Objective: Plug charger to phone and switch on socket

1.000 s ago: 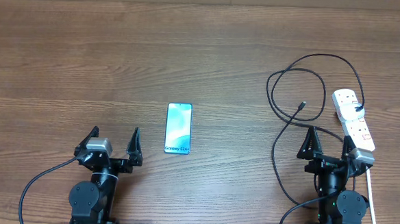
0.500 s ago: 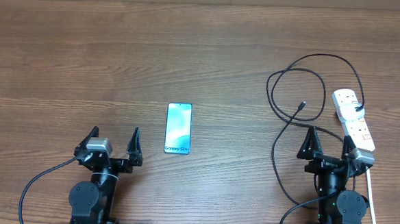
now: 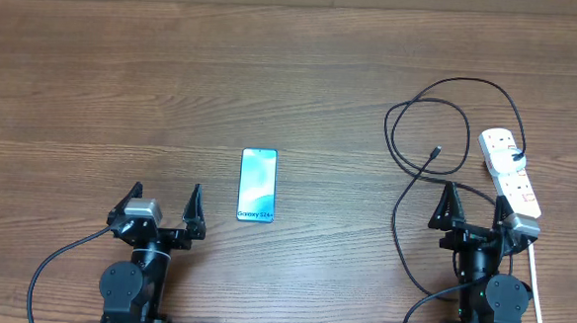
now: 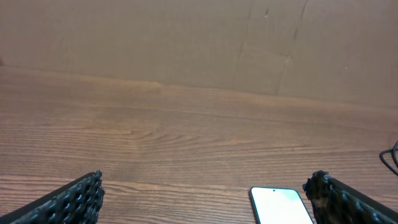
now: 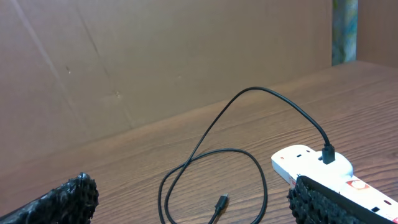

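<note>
Table: a brown wood-grain table (image 3: 125, 74) carries everything. A plain brown cardboard wall (image 4: 186, 43) stands behind its far edge in the wrist views.
Phone: a slim rectangular phone (image 3: 258, 185) with a light blue-teal screen and dark "Galaxy S24+" lettering lies flat and screen up, a little left of the table's middle. Its long side runs away from the arms.
Charger cable: a long thin black charger cable (image 3: 388, 122) lies in loose loops on the right part of the table, well apart from the phone.
Connector tip: the small black connector tip (image 3: 437, 149) rests on bare wood inside the loops, touching neither phone nor gripper.
Plug: the cable's other end is a black plug (image 5: 328, 152) seated in a white charger adapter on the far end of the strip.
Power strip: a white elongated multi-outlet power strip (image 3: 510, 173) with red switch marks lies at the right edge. Its thicker white cord (image 3: 537, 283) runs toward the near edge.
Left gripper: the left gripper (image 3: 165, 190) is raised above the table near the front edge, left of the phone's near end. Its ribbed black fingers (image 4: 74, 199) are spread wide and hold nothing.
Right gripper: the right gripper (image 3: 476, 196) sits just beside the strip's near end, jaws spread wide, holding nothing.
</note>
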